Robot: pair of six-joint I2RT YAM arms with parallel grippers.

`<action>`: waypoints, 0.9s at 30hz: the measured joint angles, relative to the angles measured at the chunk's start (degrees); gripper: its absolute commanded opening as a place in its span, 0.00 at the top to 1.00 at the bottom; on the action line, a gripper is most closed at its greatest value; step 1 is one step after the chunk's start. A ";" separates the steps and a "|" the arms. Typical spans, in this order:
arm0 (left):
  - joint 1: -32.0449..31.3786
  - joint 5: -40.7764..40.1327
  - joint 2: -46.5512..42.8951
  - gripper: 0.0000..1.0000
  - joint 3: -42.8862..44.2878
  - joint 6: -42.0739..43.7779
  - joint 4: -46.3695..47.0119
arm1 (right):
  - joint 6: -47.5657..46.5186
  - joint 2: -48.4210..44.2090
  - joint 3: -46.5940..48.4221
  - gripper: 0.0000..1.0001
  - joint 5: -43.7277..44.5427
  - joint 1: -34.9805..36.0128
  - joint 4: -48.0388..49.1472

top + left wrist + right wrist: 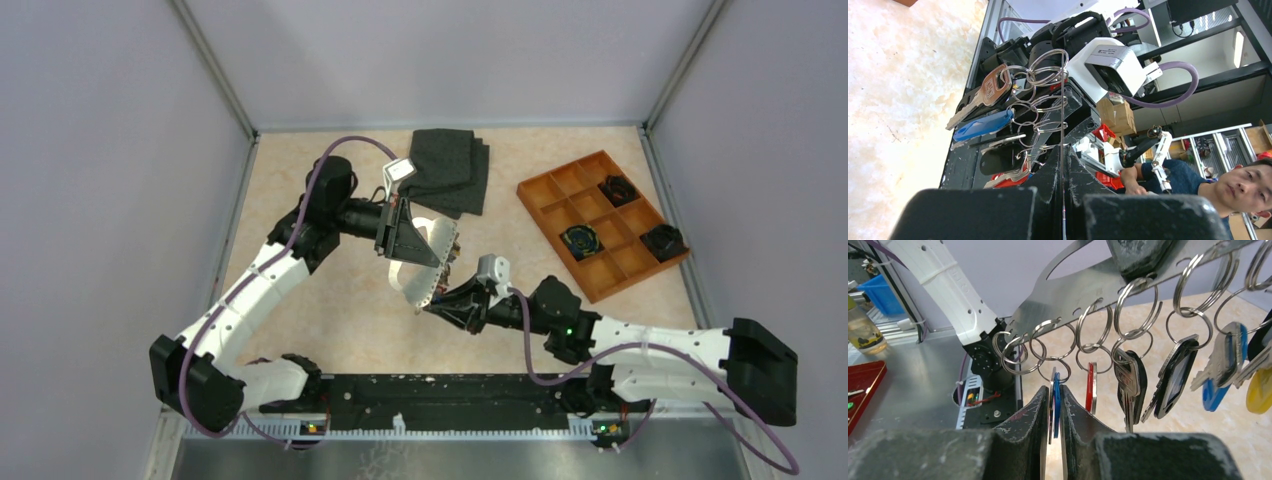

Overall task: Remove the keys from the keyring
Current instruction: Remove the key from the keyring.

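My left gripper (413, 240) is shut on the keyring (428, 262), a pale grey curved metal band, and holds it above the table. In the left wrist view the band (1063, 95) runs edge-on between my shut fingers (1045, 175). Several split rings hang from its holes with keys: a bronze key (990, 90) and a blue-headed key (980, 127). My right gripper (437, 303) sits just under the band. In the right wrist view it (1055, 395) is closing on a blue-headed key (1056, 402) that hangs from the band (1088, 285), beside a red key (1091, 385) and a dark key (1133, 385).
An orange compartment tray (548, 195) with black lumpy clumps (662, 240) lies at the right. A folded dark grey cloth (445, 165) lies at the back, behind the left gripper. Grey walls close in the left, back and right sides.
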 measured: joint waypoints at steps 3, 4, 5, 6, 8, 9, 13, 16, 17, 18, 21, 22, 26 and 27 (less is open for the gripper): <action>0.02 0.00 0.00 1.00 0.00 0.00 0.00 | 0.13 -0.13 -0.50 0.90 0.24 0.00 -0.26; 0.04 0.00 0.00 1.00 0.00 0.00 0.00 | 0.24 -0.22 -0.61 0.91 0.28 0.00 -0.33; 0.07 0.00 0.00 1.00 0.00 0.00 0.00 | 0.33 -0.39 -0.76 0.92 0.31 0.00 -0.42; 0.07 -0.02 0.00 1.00 0.00 0.00 0.00 | 0.39 -0.57 -0.81 0.93 0.39 0.00 -0.50; 0.07 -0.02 0.00 1.00 0.00 0.02 0.00 | 0.42 -0.92 -0.83 0.96 0.48 0.00 -0.57; 0.07 -0.04 0.00 1.00 0.00 0.02 0.00 | 0.42 -1.22 -0.81 1.00 0.52 0.00 -0.79; 0.28 -0.22 0.00 1.00 0.00 0.37 -0.04 | 0.61 -2.95 -0.81 1.00 0.76 0.00 -2.05; 0.92 -0.50 0.00 1.00 0.00 1.60 -0.13 | 0.74 -3.91 -0.72 1.00 1.16 0.00 -4.07; 1.22 -0.66 0.00 1.00 0.00 1.92 -0.20 | 0.76 -4.07 -0.61 1.00 1.33 0.00 -4.96; 1.57 -0.96 0.00 1.00 0.00 2.60 -0.31 | 0.79 -4.17 -0.44 1.00 1.60 0.00 -6.32; 2.40 -2.21 0.00 1.00 0.00 5.35 -1.86 | 0.79 -4.55 0.98 1.00 2.91 0.00 -10.78; 2.56 -2.73 -0.04 1.00 0.00 6.36 -2.47 | 0.79 -4.81 1.44 1.00 3.30 0.00 -12.13; 2.86 -5.33 -0.63 1.00 0.00 11.21 -5.20 | 0.57 -5.97 3.74 1.00 4.98 0.00 -19.39; 2.86 -5.99 -0.81 1.00 0.00 12.63 -5.92 | 0.46 -5.99 4.44 1.00 5.18 0.00 -20.85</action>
